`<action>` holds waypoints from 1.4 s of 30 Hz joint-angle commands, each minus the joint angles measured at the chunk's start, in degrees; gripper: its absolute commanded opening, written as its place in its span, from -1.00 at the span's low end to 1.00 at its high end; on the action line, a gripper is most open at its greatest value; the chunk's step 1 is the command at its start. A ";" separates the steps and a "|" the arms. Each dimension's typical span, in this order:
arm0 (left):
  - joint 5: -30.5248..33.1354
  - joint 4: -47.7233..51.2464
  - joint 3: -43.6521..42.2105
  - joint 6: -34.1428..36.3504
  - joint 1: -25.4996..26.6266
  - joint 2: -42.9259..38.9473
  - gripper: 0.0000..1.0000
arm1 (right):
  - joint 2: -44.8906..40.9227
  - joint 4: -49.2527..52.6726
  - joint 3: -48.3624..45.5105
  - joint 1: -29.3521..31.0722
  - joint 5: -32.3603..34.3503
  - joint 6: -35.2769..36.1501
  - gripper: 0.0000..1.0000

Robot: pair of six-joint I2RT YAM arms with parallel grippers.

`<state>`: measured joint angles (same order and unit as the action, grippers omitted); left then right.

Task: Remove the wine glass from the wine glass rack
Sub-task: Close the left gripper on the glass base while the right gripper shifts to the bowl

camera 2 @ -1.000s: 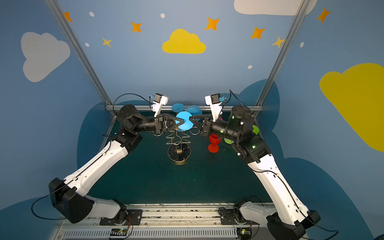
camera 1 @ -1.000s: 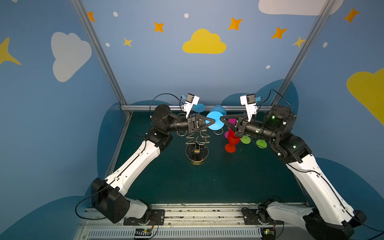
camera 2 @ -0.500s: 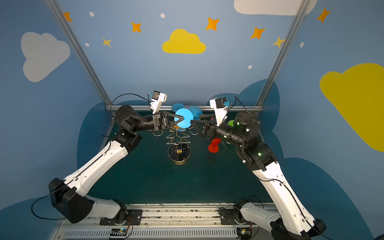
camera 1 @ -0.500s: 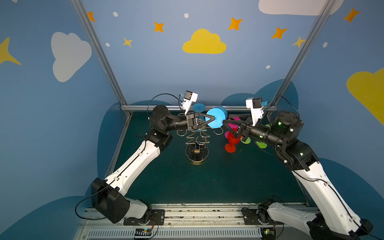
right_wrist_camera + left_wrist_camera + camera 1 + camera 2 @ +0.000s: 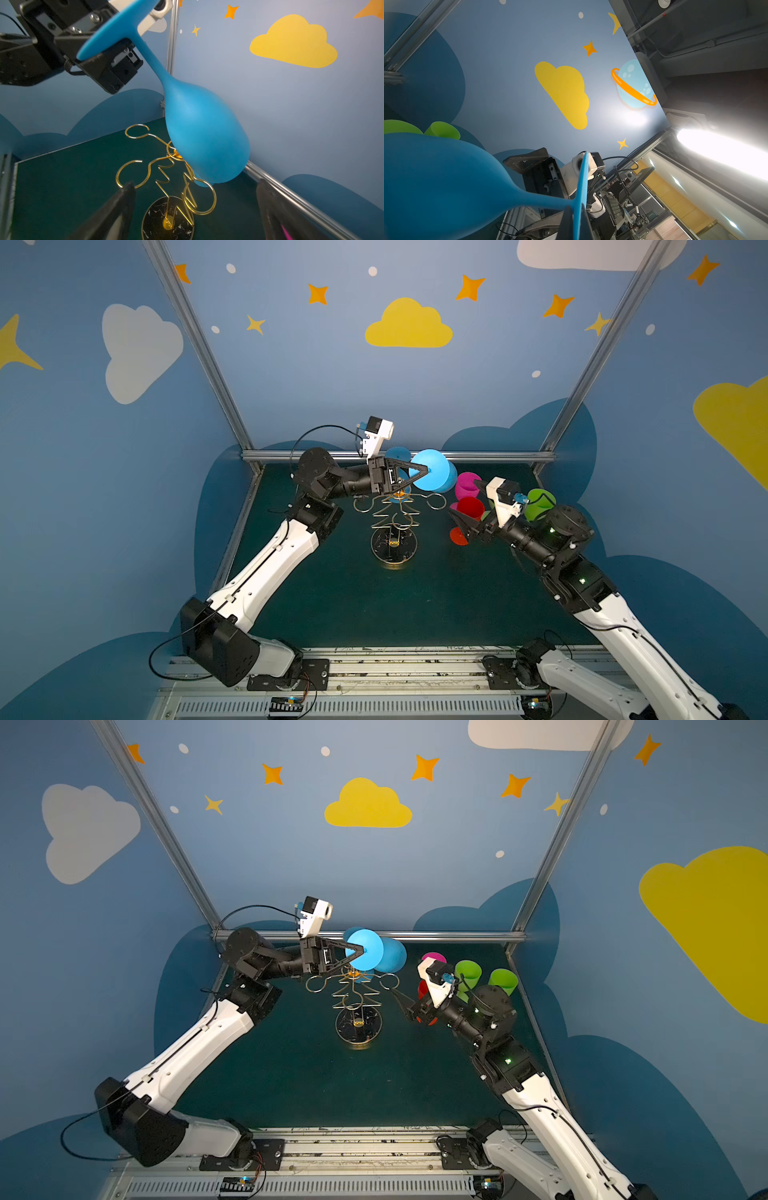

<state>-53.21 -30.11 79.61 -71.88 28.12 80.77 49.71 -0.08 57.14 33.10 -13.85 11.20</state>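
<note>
Our left gripper (image 5: 427, 470) pinches the wine glass (image 5: 203, 128) by its foot so the bowl hangs beyond, seemingly off the wine glass rack (image 5: 393, 545); our right gripper (image 5: 193, 191) gapes empty.

This is looking like a robotics lab test booth. A left arm (image 5: 270, 568) and a right arm (image 5: 623, 639) are sitting bolted to a metal rail (image 5: 374, 668) in front of a green mat (image 5: 332, 605). Aluminium posts (image 5: 195, 344) are holding blue wall panels (image 5: 291, 377) painted with clouds and stars. Beyond them, bare ceiling pipes (image 5: 689, 49) and a strip light (image 5: 720, 151) are showing.
</note>
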 commanded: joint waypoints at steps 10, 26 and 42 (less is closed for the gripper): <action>-0.84 -2.32 0.87 -4.13 -0.17 -1.66 -0.94 | 6.50 -11.99 2.56 0.10 -4.96 9.05 0.81; -2.14 -7.77 0.13 -10.50 0.18 -0.88 -0.94 | 15.53 -16.71 5.90 0.11 -3.18 6.84 0.79; -2.29 -2.18 0.28 -3.51 -0.61 -1.49 -0.05 | 10.89 -5.34 7.54 0.22 -2.40 0.25 -0.15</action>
<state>-54.50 -32.71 79.55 -78.41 28.01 80.55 63.09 -8.78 61.95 33.36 -17.34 14.44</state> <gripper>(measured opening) 0.447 0.754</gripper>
